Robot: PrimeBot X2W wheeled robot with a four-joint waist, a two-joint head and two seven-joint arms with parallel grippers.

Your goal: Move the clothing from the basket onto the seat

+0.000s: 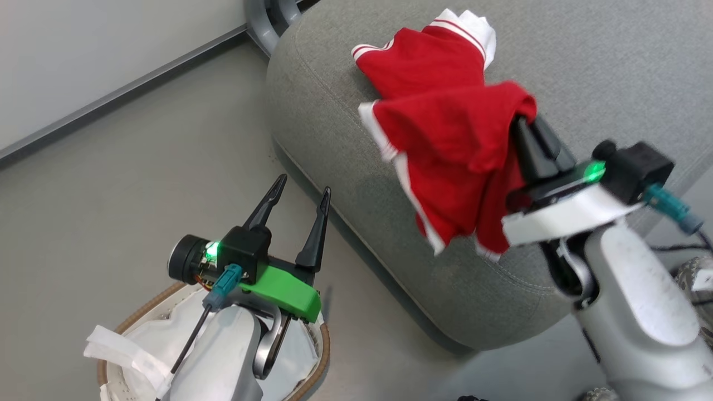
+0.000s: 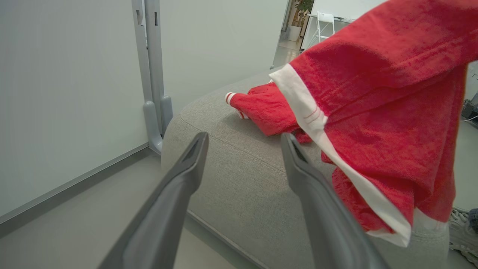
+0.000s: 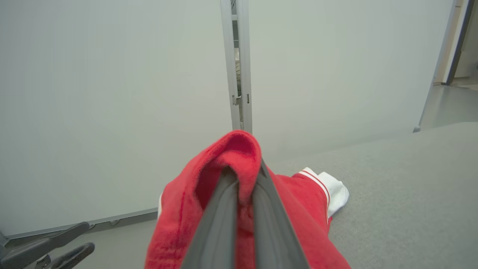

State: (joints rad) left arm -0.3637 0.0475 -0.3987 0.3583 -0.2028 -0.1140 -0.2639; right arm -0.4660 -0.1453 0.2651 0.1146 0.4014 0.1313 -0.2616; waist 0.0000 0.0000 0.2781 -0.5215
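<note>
Clothing (image 1: 445, 150) hangs from your right gripper (image 1: 523, 121), fingers closed on it, above the seat (image 1: 613, 72), a second red garment (image 1: 423, 55) lying farther back, while your left gripper (image 1: 303, 186) stands spread and empty over the basket (image 1: 325, 348), open floor (image 1: 167, 167) left of the seat's rounded edge.

Fuzzy red cloth clothing (image 1: 445, 128), matt woven seat (image 1: 601, 61)

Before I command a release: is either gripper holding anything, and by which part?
The right gripper is shut on a red garment, pinching a bunched fold of its fabric; the rest hangs over the seat. The left gripper is open and empty.
</note>
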